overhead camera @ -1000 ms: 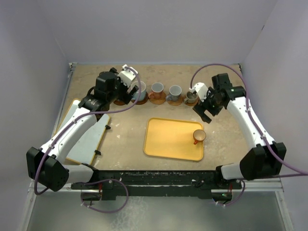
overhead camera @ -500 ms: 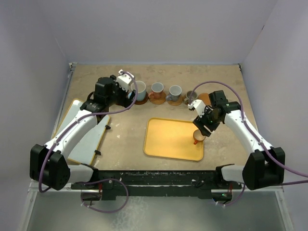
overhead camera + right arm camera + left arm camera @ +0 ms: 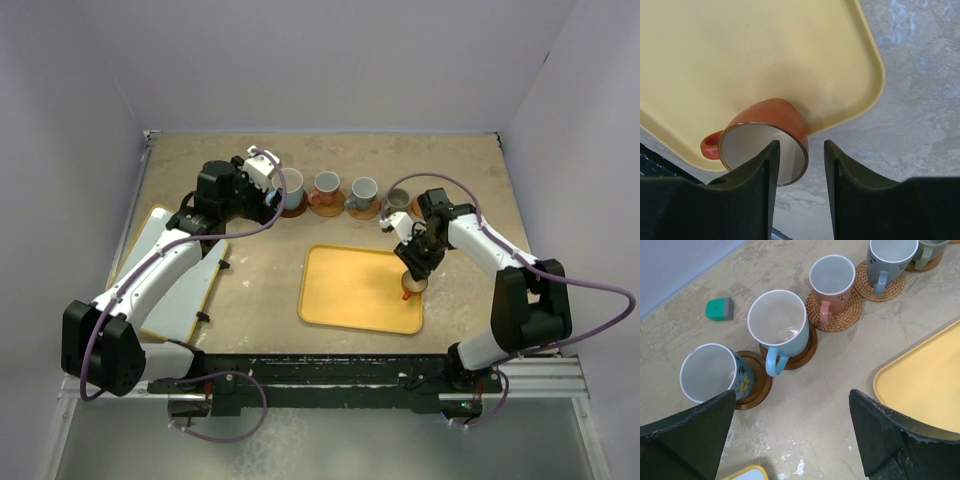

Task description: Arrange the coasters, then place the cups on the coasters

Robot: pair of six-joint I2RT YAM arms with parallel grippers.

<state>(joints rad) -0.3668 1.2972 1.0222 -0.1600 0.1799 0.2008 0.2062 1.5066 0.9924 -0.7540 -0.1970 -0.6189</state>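
Seen from above, a sandy-coloured table (image 3: 250, 270) holds a yellow tray (image 3: 345, 290) near its middle. A small orange-brown cup (image 3: 770, 122) sits at the tray's right edge, with its handle on the near side.

The right gripper (image 3: 801, 145) hangs directly over this cup. Its jaws are narrow and straddle the cup's wall, one finger over the pale inside and the other outside the rim. A sliver of space shows between the outer finger and the cup, so no firm grip is visible.

Along the far side of the table, five cups stand in a row running left to right, each on its own round coaster:
- A dark blue cup (image 3: 707, 372) with a yellow flower stands on a dark brown coaster (image 3: 757, 385).
- A light blue cup (image 3: 777, 322) stands on another dark coaster (image 3: 807, 347).
- A pink cup (image 3: 831, 277) stands on a lighter woven coaster (image 3: 840, 315).
- A grey-blue cup (image 3: 890, 252) stands on a second woven coaster (image 3: 865, 287).
- A small grey cup (image 3: 930, 246) stands on a coaster that is mostly hidden.

The left gripper (image 3: 791, 395) hovers just near of the two blue cups. Its jaws are spread wide and hold nothing.

A small teal block (image 3: 719, 309) lies on the table beyond the blue cups, apart from them.
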